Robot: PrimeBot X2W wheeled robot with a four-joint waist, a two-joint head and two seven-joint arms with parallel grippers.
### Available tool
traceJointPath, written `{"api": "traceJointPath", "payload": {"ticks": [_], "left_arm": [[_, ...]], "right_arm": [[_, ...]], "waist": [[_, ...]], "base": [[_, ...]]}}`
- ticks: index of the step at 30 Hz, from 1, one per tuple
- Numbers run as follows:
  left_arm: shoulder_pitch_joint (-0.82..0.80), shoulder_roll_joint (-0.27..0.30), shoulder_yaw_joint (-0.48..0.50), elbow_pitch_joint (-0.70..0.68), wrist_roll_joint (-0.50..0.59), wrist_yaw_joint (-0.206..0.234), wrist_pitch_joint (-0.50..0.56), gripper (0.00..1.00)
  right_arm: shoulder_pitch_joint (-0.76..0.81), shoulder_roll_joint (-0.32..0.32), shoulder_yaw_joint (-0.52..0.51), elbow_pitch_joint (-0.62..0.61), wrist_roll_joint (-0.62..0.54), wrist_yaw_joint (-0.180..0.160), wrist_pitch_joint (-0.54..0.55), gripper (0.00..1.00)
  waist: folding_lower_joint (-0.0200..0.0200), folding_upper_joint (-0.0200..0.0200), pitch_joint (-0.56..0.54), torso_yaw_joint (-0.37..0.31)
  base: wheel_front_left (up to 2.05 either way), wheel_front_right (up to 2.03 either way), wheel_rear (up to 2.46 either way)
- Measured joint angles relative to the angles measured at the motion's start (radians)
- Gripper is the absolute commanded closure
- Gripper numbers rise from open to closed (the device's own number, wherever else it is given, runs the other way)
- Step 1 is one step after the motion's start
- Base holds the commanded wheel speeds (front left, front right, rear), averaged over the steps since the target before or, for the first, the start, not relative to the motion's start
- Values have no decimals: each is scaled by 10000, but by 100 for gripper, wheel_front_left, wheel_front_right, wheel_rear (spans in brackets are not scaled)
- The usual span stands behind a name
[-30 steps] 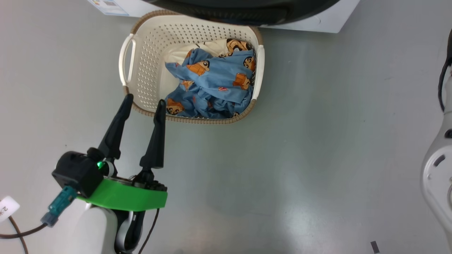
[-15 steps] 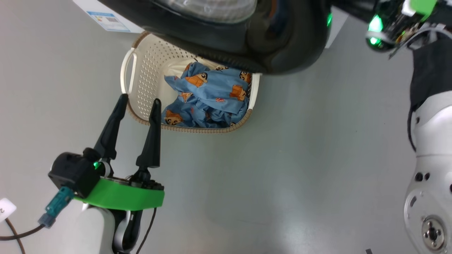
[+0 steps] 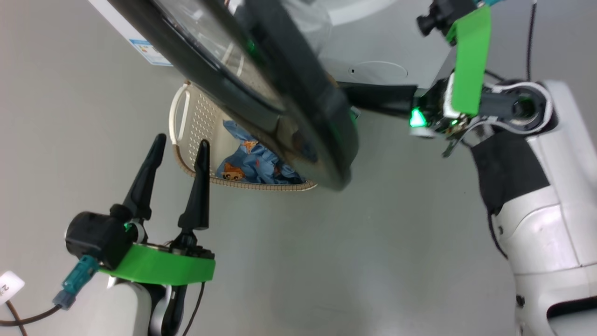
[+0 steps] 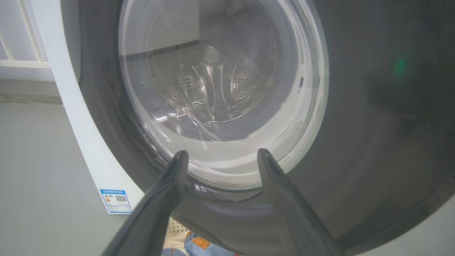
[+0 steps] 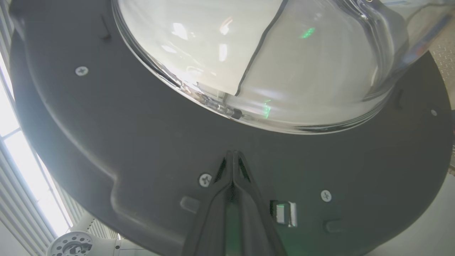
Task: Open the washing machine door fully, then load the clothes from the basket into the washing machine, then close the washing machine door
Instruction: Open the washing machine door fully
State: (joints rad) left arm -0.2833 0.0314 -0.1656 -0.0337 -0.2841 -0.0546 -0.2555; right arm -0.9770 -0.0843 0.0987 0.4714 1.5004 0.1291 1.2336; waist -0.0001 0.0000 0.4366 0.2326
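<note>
The left gripper (image 3: 181, 139) has two long black fingers (image 3: 198, 186) that taper to blunt tips, set on a bright green bracket (image 3: 158, 269) above a pale, smooth forearm (image 3: 126, 308). Beside them sits a boxy black camera housing (image 3: 95, 238) with a small green light (image 3: 127, 227), a teal plug (image 3: 77, 275), a dark cable (image 3: 23, 319) and a white tag (image 3: 9, 285) (its print is hard to read). The right arm (image 3: 545, 224) is glossy white with a black cuff (image 3: 506, 168), a green strip (image 3: 471, 60) and a green lamp (image 3: 416, 119). The right gripper (image 5: 233, 154) is matt black too.
</note>
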Motion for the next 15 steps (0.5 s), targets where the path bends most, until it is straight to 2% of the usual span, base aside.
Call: {"api": "traceJointPath", "payload": {"ticks": [8, 15], "left_arm": [[178, 0, 151, 31, 2, 15, 0, 0], [431, 0, 410, 171, 2, 75, 0, 0]], "right_arm": [[719, -6, 1904, -554, 1248, 0, -961, 100], [975, -33, 3085, -646, 1971, 0, -1812, 100]], "waist": [[0, 0, -276, 54], [0, 0, -471, 166]], "base": [[0, 0, 0], [0, 0, 0]]}}
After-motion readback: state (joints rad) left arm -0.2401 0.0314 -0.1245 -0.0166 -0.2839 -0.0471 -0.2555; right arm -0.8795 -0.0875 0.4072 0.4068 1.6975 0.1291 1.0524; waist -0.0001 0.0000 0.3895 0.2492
